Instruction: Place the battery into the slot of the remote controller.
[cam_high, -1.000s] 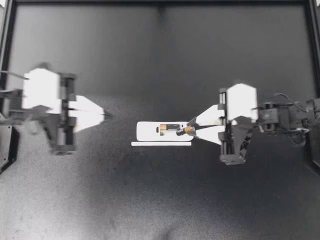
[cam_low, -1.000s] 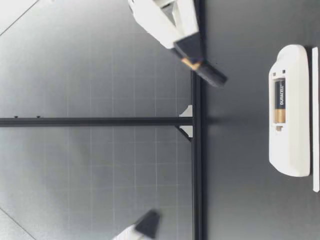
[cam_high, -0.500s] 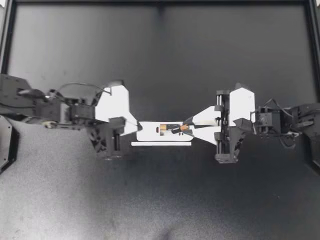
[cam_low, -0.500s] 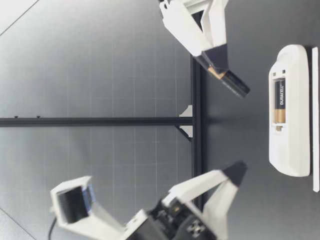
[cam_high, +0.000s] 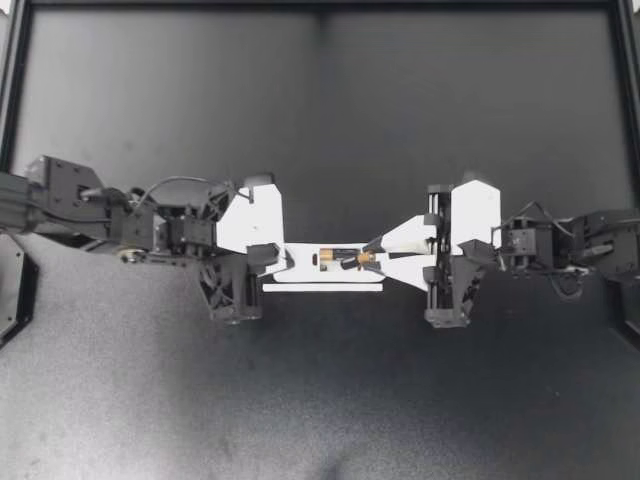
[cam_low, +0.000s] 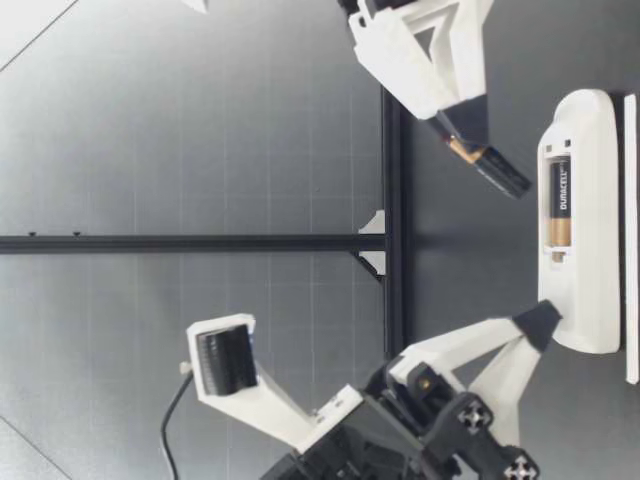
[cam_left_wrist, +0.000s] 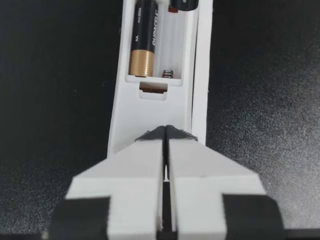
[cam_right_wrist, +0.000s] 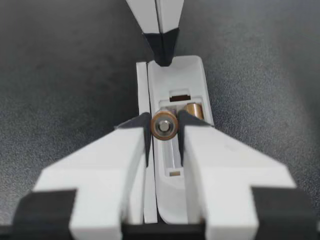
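Copper-capped battery (cam_high: 355, 260) clamped in your right gripper (cam_high: 371, 256) may jam if the remote controller (cam_high: 303, 262) slides under your closed, seemingly touching left gripper (cam_high: 287, 265).

White remote controller (cam_high: 303, 262), black-and-copper battery (cam_high: 355, 261), black table (cam_high: 320, 120) with faint grey speckle.

Smooth plastic remote controller (cam_high: 300, 262) — shiny metal battery (cam_right_wrist: 164, 124) end — matt grainy table (cam_high: 320, 120).

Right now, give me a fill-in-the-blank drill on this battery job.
My right hand grips a tilted battery ___ the remote controller. Its compartment already holds ___ seated battery. My left hand's fingers are ___, tips at the remote's end.
Missing: above; one; shut.
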